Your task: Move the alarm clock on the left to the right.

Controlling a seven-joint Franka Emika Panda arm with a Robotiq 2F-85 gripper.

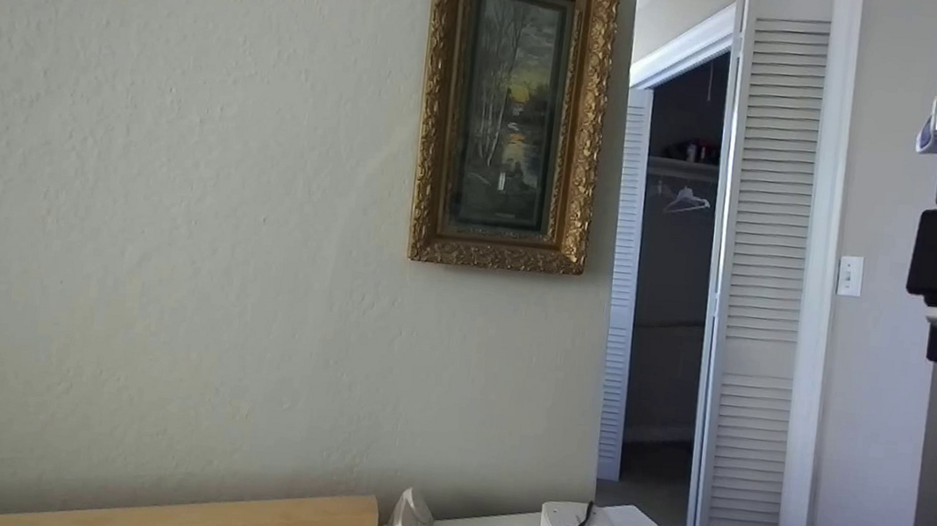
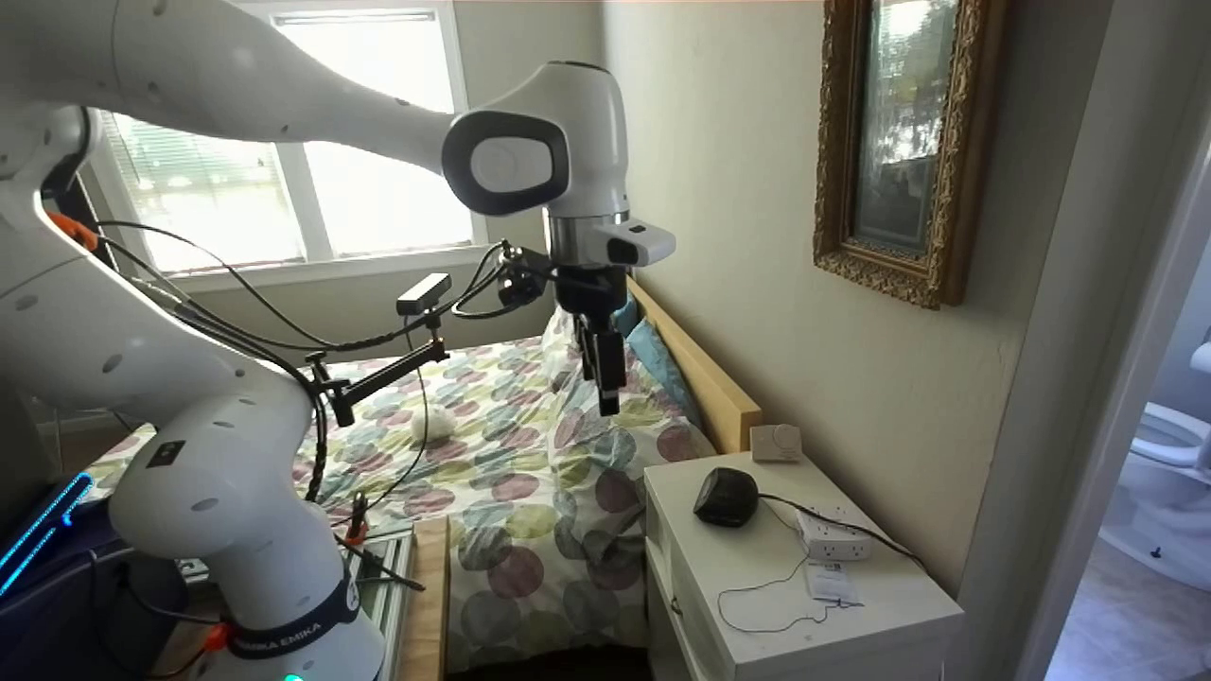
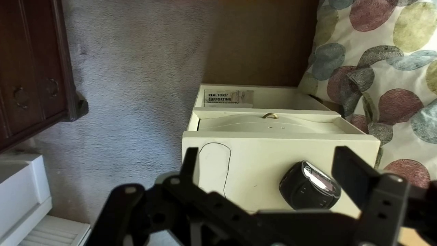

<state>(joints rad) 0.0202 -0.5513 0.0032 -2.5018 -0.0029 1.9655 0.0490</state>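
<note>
Alarm clock [image 2: 727, 497] sits on white nightstand [image 2: 747, 558]. Left to right in an exterior view: patterned bed [image 2: 516, 530]; gripper [image 2: 607, 402] raised, well apart from clock, fingers [image 3: 351, 171] spread wide per wrist view, nothing held; clock, black cord [image 2: 781, 499] leading right; small white box [image 2: 776, 443]; white power strip [image 2: 837, 547].

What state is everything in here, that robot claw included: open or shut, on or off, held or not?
Robot's gripper: open, holding nothing.
Alarm clock: resting on the nightstand, not held; its display is too washed out by glare to read.
Power block: set on the nightstand; on or off, can't tell.
Base light: lit green.
Closet door: open.
Light switch: too small to tell.
Framed picture: hung up.
</note>
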